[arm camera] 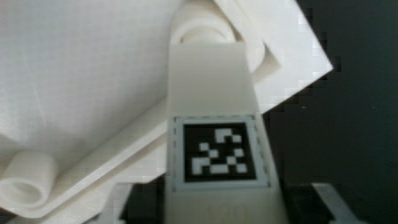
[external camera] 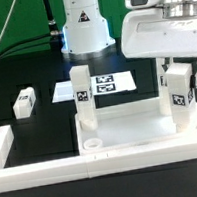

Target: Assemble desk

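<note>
End effector [external camera: 178, 78] grips leg [external camera: 181, 104] standing upright at tabletop [external camera: 132, 134] corner.

Raised frontal exterior; wrist close on the shared leg [arm camera: 217, 100]

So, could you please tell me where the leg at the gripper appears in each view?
Exterior view: the leg stands upright at the tabletop's corner on the exterior view's right, beneath the gripper.
Wrist view: the leg fills the centre.
Shared landmark: its black-and-white tag.
</note>
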